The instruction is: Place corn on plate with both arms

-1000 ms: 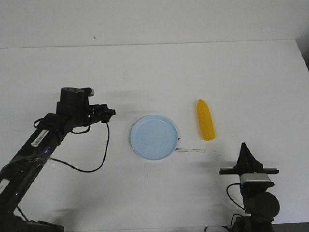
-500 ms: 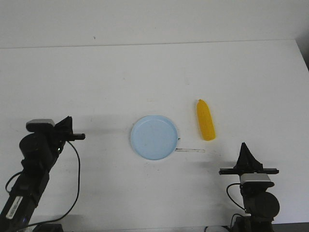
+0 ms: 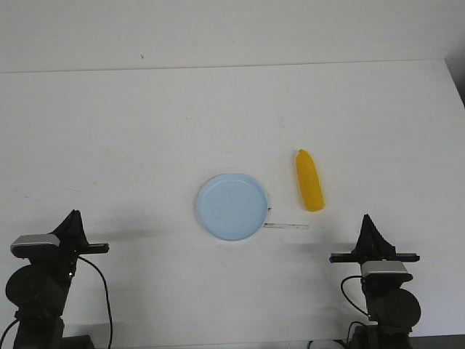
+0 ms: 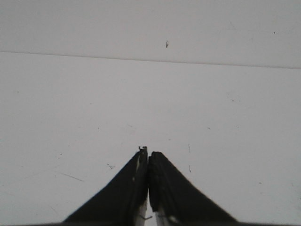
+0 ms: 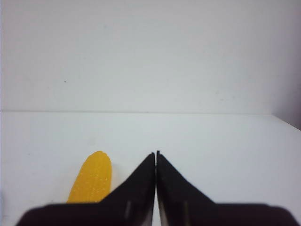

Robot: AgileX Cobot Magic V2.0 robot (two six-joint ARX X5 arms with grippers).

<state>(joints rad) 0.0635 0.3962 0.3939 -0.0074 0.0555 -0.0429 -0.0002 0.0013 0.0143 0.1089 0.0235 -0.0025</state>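
The yellow corn (image 3: 309,182) lies on the white table, just right of the pale blue plate (image 3: 232,206) and apart from it. The plate is empty. My left gripper (image 3: 71,214) is shut and empty at the front left, far from the plate. My right gripper (image 3: 368,219) is shut and empty at the front right, a little in front of and to the right of the corn. In the right wrist view the corn (image 5: 93,179) lies just beside the shut right gripper (image 5: 155,153). In the left wrist view the shut left gripper (image 4: 147,151) has only bare table ahead.
A thin pale strip (image 3: 286,226) lies on the table just right of the plate's front edge. The table's far edge meets a white wall (image 3: 218,29). The table's right edge (image 3: 454,87) shows at the far right.
My left arm has drawn back from beside the plate to the front left corner, folding low. The right arm, the corn and the plate have not moved.
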